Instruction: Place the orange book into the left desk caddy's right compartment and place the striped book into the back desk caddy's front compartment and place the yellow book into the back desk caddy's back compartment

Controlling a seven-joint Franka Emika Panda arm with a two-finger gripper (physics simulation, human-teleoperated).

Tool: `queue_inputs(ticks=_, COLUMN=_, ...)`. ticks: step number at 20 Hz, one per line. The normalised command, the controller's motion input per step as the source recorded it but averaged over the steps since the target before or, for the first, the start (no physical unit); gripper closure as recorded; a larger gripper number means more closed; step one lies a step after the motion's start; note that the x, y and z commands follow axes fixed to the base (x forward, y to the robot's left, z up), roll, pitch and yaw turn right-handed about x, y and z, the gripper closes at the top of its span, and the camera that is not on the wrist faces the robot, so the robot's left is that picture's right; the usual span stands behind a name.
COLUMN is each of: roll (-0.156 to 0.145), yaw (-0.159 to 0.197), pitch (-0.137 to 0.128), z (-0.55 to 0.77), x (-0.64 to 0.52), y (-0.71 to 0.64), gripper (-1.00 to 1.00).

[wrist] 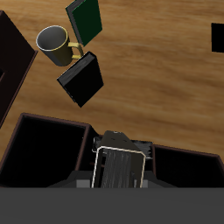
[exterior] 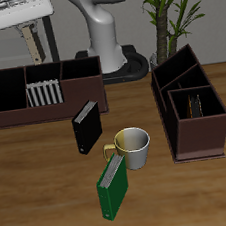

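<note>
The striped book stands upright in the middle compartment of the back desk caddy. In the wrist view the striped book is straight below me, inside the dark caddy. My gripper hangs well above that caddy, closed on the yellow book. The left desk caddy stands at the other side of the table, with a dark thin thing in one compartment. The yellow book shows in the exterior view.
A black book stands in front of the back caddy, and shows in the wrist view. A pale mug and a green book are nearer the table's front edge. A potted plant stands at the back.
</note>
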Motion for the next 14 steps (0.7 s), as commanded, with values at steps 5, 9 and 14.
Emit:
queue_inputs(ticks=5, roll=0.012, yaw=0.217, pitch=-0.023, z=0.15, x=-0.09, y=-0.28, gripper=1.0)
queue_inputs(ticks=9, roll=0.037, yaw=0.134, pitch=0.01, z=-0.02, x=-0.1, y=0.07, gripper=1.0)
queue_inputs(ticks=14, roll=-0.004, yaw=0.185, pitch=-0.009, z=-0.03, x=-0.18, y=0.07, gripper=1.0)
